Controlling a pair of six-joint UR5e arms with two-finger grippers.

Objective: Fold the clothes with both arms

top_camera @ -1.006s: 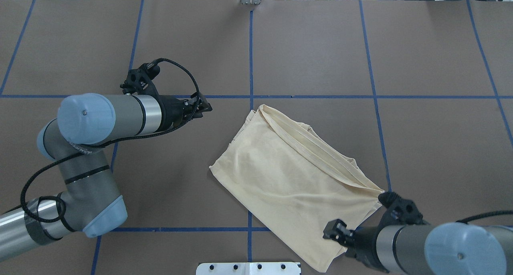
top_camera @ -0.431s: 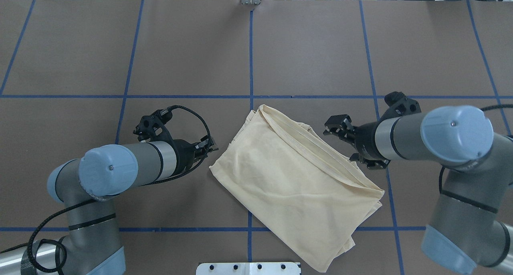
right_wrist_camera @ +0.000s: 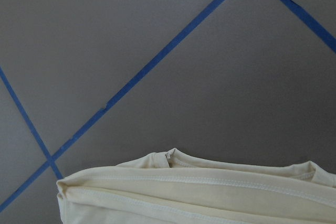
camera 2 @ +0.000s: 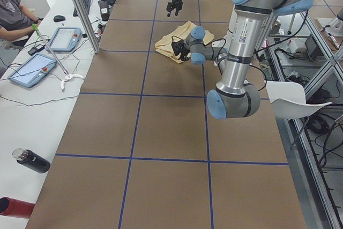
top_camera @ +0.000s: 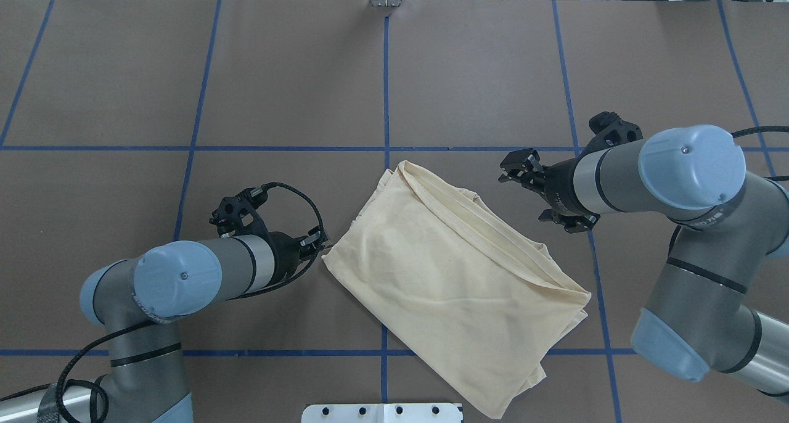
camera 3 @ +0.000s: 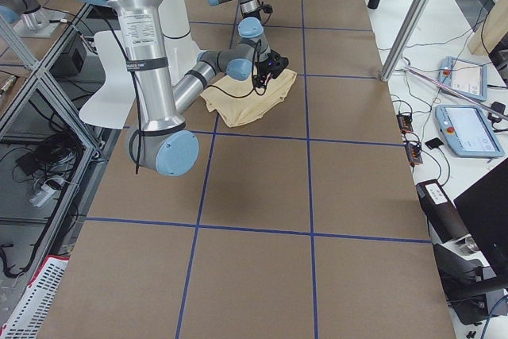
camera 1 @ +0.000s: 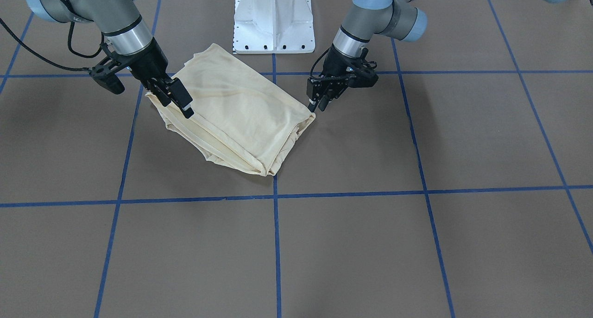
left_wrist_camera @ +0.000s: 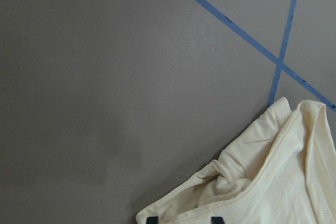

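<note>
Two sets of jaws hang open beside the folded shirt (top_camera: 444, 275): left gripper (top_camera: 323, 245) at a corner, right gripper (top_camera: 513, 167) by the hemmed edge. Next, probably, pinch for another fold.

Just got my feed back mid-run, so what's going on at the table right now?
Both arms are working on one cream T-shirt, which lies folded into a rough rectangle on the table. The left gripper is open at one corner of the shirt, with cloth between its fingertips in its wrist view. The right gripper hangs open near the hemmed edge, holding nothing. Neither arm has a grip yet.
</note>
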